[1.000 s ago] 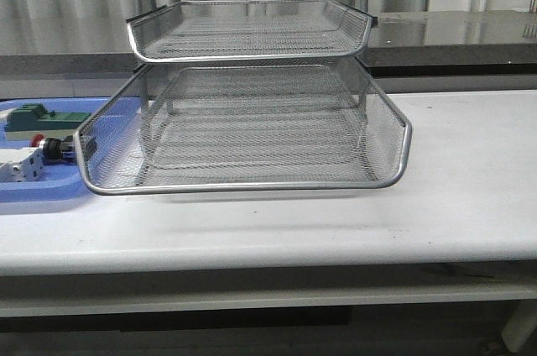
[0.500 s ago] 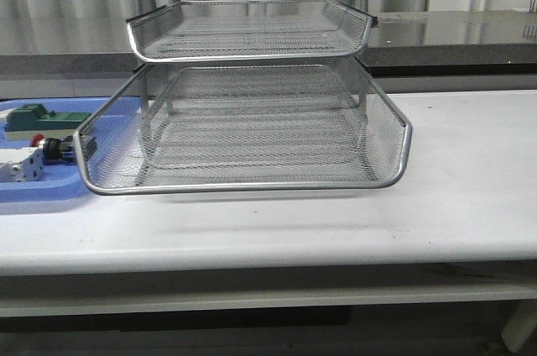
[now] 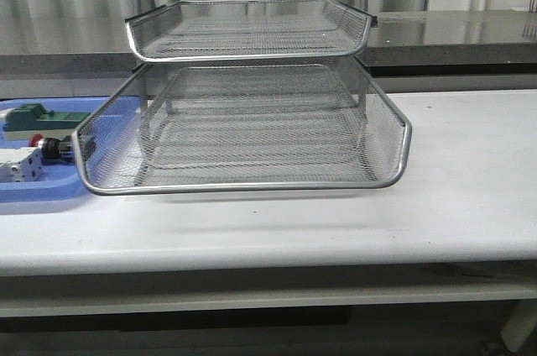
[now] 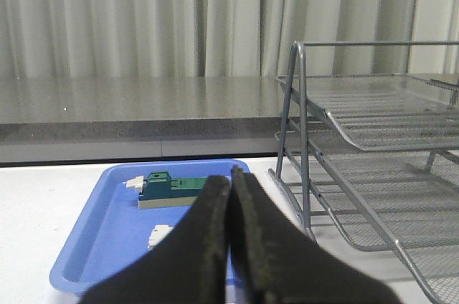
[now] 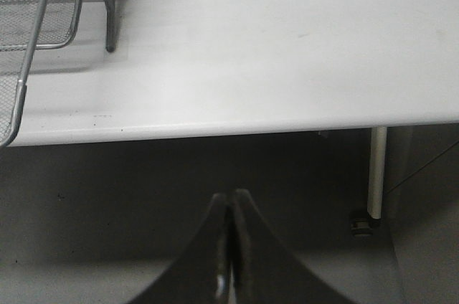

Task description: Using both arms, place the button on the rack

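On the white tabletop (image 3: pixel 470 171), the rack (image 3: pixel 252 121) is seen beside a blue tray (image 3: pixel 33 192), where the button (image 3: pixel 46 148) is partly hidden behind the mesh. The left hand (image 4: pixel 229 247) and right hand (image 5: pixel 229 247) are each shown pressed together, holding nothing.

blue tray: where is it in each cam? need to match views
Front view: the blue tray lies at the far left edge, cut off by the frame, partly behind the rack's lower tier.
Left wrist view: the blue tray sits lower left of centre, behind the left gripper, the green part in it.
Right wrist view: not in it.
Shared landmark: the rack, whose corner also shows in the right wrist view.
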Action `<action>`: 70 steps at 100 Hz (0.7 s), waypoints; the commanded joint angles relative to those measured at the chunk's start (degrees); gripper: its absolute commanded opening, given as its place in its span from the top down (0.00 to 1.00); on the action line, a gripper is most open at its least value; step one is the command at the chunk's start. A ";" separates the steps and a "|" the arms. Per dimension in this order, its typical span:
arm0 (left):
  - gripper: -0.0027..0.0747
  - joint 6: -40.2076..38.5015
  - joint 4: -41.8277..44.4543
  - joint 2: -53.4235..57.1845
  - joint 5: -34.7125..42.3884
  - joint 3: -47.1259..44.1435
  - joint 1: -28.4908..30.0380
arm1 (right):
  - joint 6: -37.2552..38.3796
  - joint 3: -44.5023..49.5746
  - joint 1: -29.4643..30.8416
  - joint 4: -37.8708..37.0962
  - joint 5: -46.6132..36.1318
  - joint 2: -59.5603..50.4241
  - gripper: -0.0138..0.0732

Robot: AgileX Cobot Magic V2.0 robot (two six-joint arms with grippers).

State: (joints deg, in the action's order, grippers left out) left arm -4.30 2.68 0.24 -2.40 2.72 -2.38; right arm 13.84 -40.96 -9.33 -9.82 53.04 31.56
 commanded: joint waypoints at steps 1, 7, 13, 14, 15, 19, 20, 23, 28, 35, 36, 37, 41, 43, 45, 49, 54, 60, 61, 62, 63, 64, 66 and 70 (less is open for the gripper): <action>0.99 -0.59 -0.39 -0.86 -1.28 7.22 0.12 | -0.05 -2.00 0.06 -1.29 -3.13 0.08 0.92; 0.99 -0.59 -0.39 -3.70 -5.01 10.83 0.12 | -0.05 -2.00 0.06 -1.29 -3.13 0.08 0.92; 0.99 -0.59 -0.09 -7.06 -8.30 14.92 0.12 | -0.05 -2.00 0.06 -1.29 -3.13 0.08 0.92; 0.99 -0.59 -0.09 -8.01 -9.11 15.37 0.12 | -0.05 -2.00 0.06 -1.29 -3.13 0.08 0.92; 0.99 -0.59 -0.09 -8.50 -9.52 16.27 0.12 | -0.05 -2.00 0.06 -1.29 -3.13 0.08 0.92; 0.99 -0.59 -0.09 -11.62 -11.95 18.54 0.12 | -0.05 -2.00 0.06 -1.29 -3.13 0.08 0.92; 0.99 -0.59 -0.09 -12.16 -12.40 19.47 0.12 | -0.05 -2.00 0.06 -1.29 -3.13 0.08 0.92; 0.99 -0.59 -0.09 -14.97 -14.23 21.36 0.12 | -0.05 -2.00 0.06 -1.29 -3.13 0.08 0.92; 0.99 -0.59 -0.21 -19.03 -18.19 24.87 0.12 | -0.05 -2.00 0.06 -1.29 -3.13 0.08 0.92; 0.99 -0.23 -0.06 -25.17 -22.66 29.83 0.12 | -0.05 -2.00 0.06 -1.29 -3.13 0.08 0.92; 0.99 -0.06 -0.06 -25.79 -23.11 30.83 0.12 | -0.05 -2.00 0.06 -1.29 -3.13 0.08 0.92; 0.99 0.12 -0.06 -27.03 -23.53 31.32 0.12 | -0.05 -2.00 0.06 -1.29 -3.13 0.08 0.92; 0.99 0.23 0.18 -30.17 -25.79 34.20 0.12 | -0.05 -2.00 0.06 -1.29 -3.13 0.08 0.92; 0.99 0.23 0.45 -32.05 -26.84 35.59 0.12 | -0.05 -2.00 0.06 -1.29 -3.13 0.08 0.92; 0.99 0.23 0.72 -33.91 -27.76 36.48 0.12 | -0.05 -2.00 0.06 -1.29 -3.13 0.08 0.92; 0.99 0.52 1.62 -37.64 -29.26 39.11 0.12 | -0.05 -2.00 0.06 -1.29 -3.13 0.08 0.92; 0.99 1.59 2.37 -41.97 -30.75 42.01 0.12 | -0.05 -2.00 0.06 -1.29 -3.13 0.08 0.92; 0.99 3.47 2.46 -46.74 -32.28 45.63 0.12 | -0.05 -2.00 0.06 -1.29 -3.13 0.08 0.92; 0.99 3.67 2.46 -47.88 -32.67 46.03 0.12 | -0.05 -2.00 0.06 -1.29 -3.13 0.08 0.92; 0.99 3.85 2.46 -48.44 -32.88 46.85 0.12 | -0.05 -2.00 0.06 -1.29 -3.13 0.08 0.92; 0.99 4.30 2.46 -49.51 -33.28 47.26 0.12 | -0.05 -2.00 0.06 -1.29 -3.13 0.08 0.92; 0.99 4.71 2.46 -50.02 -33.50 48.09 0.12 | -0.05 -2.00 0.06 -1.29 -3.13 0.08 0.92; 0.99 5.45 2.46 -51.59 -34.29 48.90 0.12 | -0.05 -2.00 0.06 -1.29 -3.13 0.08 0.92; 0.99 7.28 2.46 -54.86 -35.71 51.18 0.12 | -0.05 -2.00 0.06 -1.29 -3.13 0.08 0.92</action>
State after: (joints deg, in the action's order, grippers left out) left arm -0.32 4.75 -48.37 -38.43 47.79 -2.38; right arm 13.84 -40.96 -9.33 -9.82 53.04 31.56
